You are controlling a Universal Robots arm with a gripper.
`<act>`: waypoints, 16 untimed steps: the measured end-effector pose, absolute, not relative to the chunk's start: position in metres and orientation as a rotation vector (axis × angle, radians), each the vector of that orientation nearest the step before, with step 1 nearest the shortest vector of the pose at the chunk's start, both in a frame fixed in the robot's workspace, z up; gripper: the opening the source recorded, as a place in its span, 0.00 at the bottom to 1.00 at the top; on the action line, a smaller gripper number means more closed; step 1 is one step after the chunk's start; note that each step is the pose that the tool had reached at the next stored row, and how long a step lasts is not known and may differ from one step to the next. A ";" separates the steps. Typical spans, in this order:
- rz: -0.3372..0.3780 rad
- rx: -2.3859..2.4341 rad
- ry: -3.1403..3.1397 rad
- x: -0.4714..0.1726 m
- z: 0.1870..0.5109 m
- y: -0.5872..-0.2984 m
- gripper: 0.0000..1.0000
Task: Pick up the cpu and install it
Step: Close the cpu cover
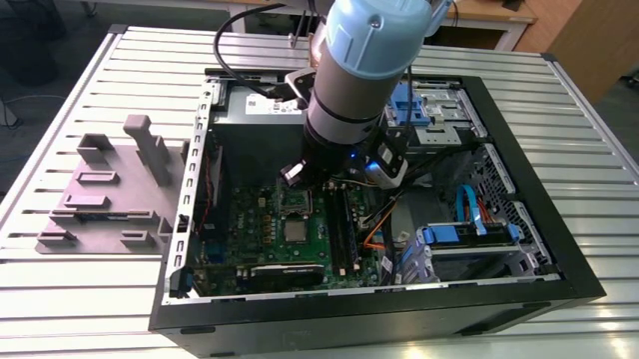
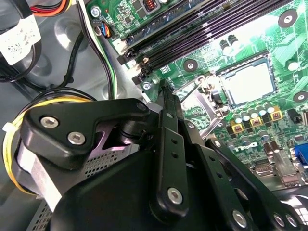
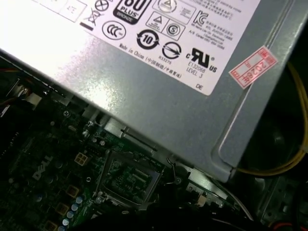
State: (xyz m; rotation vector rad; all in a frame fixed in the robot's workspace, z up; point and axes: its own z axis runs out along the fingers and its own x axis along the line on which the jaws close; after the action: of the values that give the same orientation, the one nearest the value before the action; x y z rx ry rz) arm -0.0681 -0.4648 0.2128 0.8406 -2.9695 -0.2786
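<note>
Counting fast: you have one arm (image 1: 364, 67), one gripper (image 2: 166, 94), one cpu (image 1: 296, 230), one socket (image 1: 295, 200) and one tray (image 1: 125, 194). The cpu is a flat silver square with a thin pale rim. It lies in the socket on the green motherboard (image 1: 260, 224), apart from the gripper. The socket is a black square frame with its thin metal bracket (image 2: 208, 103) tilted up. In the second wrist view glare washes its inside pale, so you can't make out detail there. Three yellow-topped square parts (image 2: 255, 120) sit in a row beside it.

Claw state: shut, holding nothing.

The tray is mauve-grey plastic with upright blocks. It sits on the slatted metal table (image 1: 80, 299), at the exterior view's left of the black case (image 1: 399, 321). The power supply is a grey metal box with one red-edged sticker (image 3: 252, 65) and one yellow wire (image 3: 293, 154) beside it. The arm's pale-blue wrist hides the table behind it.
</note>
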 end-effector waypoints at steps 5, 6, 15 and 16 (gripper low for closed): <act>-0.278 0.843 -2.968 -0.067 0.215 -0.466 0.11; -0.278 0.844 -2.967 -0.067 0.215 -0.467 0.11; -0.278 0.874 -2.956 -0.063 0.215 -0.469 0.11; -0.278 0.888 -2.951 -0.063 0.214 -0.468 0.11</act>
State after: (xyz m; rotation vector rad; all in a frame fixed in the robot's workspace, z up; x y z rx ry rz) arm -0.0630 -0.4685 0.2142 0.8881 -2.9508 -0.2776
